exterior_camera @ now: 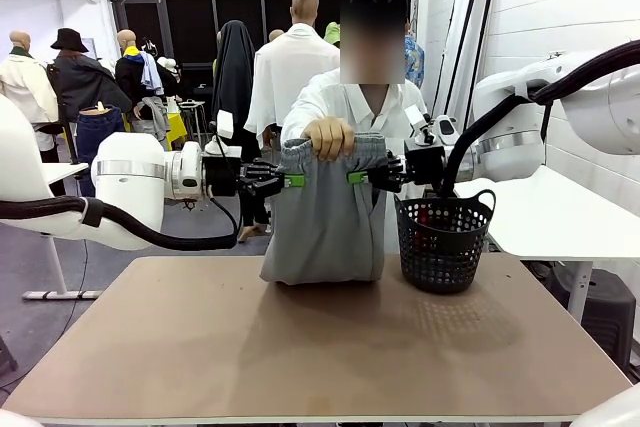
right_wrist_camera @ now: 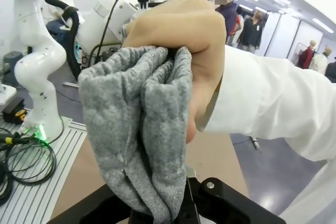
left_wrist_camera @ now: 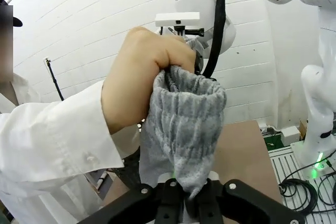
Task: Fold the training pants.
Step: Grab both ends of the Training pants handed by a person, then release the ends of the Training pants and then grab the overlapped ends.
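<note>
- Clamped at waistband ends by left gripper (exterior_camera: 295, 180) and right gripper (exterior_camera: 357, 177): training pants (exterior_camera: 325, 222).
- Gripped mid-waistband by person's hand (exterior_camera: 328, 137).
- Hangs down to table (exterior_camera: 300, 347) beside black basket (exterior_camera: 443, 242).

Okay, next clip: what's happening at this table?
The training pants hang upright over the table, their lower end bunched on it. The left tool and right tool each pinch one side of the waistband, while the person's hand grips its middle from above. A black basket stands beside the pants, on the robot's right. No fold is made yet.
</note>
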You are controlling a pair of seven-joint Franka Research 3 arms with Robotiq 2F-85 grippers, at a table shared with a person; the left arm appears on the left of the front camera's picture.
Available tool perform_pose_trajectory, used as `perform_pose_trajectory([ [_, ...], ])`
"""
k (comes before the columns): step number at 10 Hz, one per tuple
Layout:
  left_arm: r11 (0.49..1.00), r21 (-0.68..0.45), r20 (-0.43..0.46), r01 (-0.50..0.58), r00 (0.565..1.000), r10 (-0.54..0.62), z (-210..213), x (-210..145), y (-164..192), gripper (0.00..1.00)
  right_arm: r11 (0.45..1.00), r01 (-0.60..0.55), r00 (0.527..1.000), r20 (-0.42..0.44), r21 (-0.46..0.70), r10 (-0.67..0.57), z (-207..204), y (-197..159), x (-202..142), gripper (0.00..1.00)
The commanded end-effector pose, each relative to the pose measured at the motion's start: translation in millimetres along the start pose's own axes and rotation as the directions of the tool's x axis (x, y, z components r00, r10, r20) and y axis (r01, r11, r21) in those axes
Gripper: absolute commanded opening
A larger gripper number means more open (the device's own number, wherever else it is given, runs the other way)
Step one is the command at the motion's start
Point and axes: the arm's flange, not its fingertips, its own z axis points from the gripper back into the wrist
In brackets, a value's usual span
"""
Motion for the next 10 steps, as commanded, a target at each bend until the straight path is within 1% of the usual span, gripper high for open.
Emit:
perform_pose_trajectory([
  [1,0.972,-0.228,-0.075,-0.053,0.996,0.037,-9,-5,12,0.00,0.999,-0.015,1.000,-0.019,-0.031,0.015,-4,-11,3,0.00],
  [2,1.000,0.000,0.000,0.000,1.000,0.000,0,0,0,0.00,1.000,0.000,1.000,0.000,0.000,0.000,0,0,0,0.00],
  [10,1.000,0.000,0.000,0.000,1.000,0.000,0,0,0,0.00,1.000,0.000,1.000,0.000,0.000,0.000,0,0,0,0.00],
])
